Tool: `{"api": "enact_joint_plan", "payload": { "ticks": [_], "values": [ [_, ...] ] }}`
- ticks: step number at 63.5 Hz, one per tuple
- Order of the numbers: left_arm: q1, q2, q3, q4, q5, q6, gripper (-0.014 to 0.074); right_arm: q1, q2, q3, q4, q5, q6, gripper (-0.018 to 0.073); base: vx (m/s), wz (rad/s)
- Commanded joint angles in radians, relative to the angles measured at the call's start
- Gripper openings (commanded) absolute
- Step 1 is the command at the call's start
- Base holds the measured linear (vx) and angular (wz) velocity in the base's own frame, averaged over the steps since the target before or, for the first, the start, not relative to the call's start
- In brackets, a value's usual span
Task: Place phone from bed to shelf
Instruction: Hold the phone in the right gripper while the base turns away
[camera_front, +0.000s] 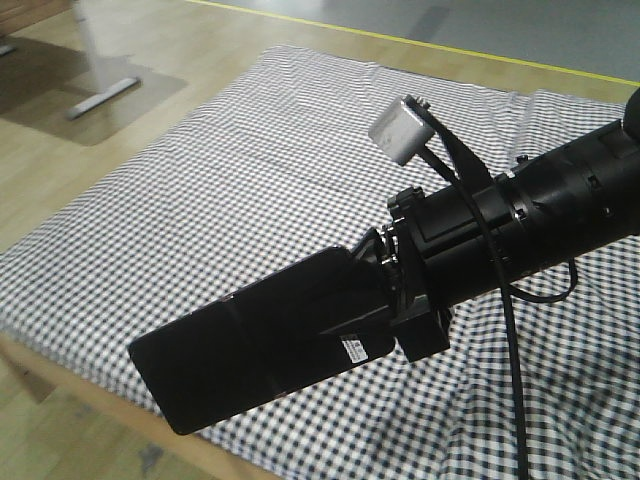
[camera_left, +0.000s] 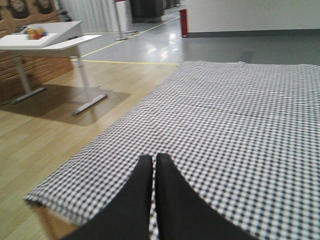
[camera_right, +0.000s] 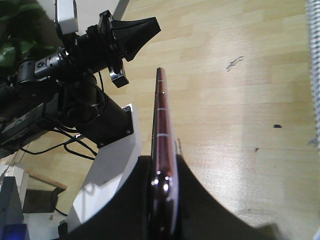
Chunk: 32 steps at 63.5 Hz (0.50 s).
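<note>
The phone (camera_front: 230, 370) is a slim black slab with a small white label near one end. It hangs in the air over the near edge of the bed (camera_front: 230, 170), and my right gripper (camera_front: 372, 300) is shut on its labelled end. In the right wrist view the phone (camera_right: 161, 120) stands edge-on with a pinkish rim, clamped between my right gripper (camera_right: 162, 167) fingers above the wood floor. My left gripper (camera_left: 153, 161) is shut on nothing, above the wood floor by my base. The right wrist view also shows my left gripper (camera_right: 142, 29). The shelf is out of view.
A white desk (camera_left: 50, 42) with small coloured items stands on the wood floor left of the bed; its foot (camera_front: 100, 97) shows in the front view. My white base (camera_right: 107, 167) and cables lie below the right wrist. A yellow floor line (camera_front: 420, 42) runs beyond the bed.
</note>
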Motion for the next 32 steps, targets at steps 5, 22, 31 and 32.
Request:
{"api": "enact_joint_plan", "payload": {
  "ticks": [5,22,31,32],
  "values": [
    [0.000,-0.011,-0.026,-0.005,-0.071,-0.004,0.0001,0.000,-0.037,-0.026,0.088,0.066,-0.007,-0.0001,-0.14,0.53],
    [0.000,-0.011,-0.026,-0.005,-0.071,-0.004,0.0001,0.000,-0.037,-0.026,0.088,0.066,-0.007,-0.0001,-0.14,0.55],
    [0.000,-0.011,-0.026,-0.005,-0.071,-0.004,0.0001,0.000,-0.037,-0.026,0.088,0.066,-0.007,-0.0001,-0.14,0.56],
    [0.000,-0.011,-0.026,-0.005,-0.071,-0.004,0.0001,0.000,-0.037,-0.026,0.088,0.066,-0.007,-0.0001,-0.15,0.57]
  ]
}}
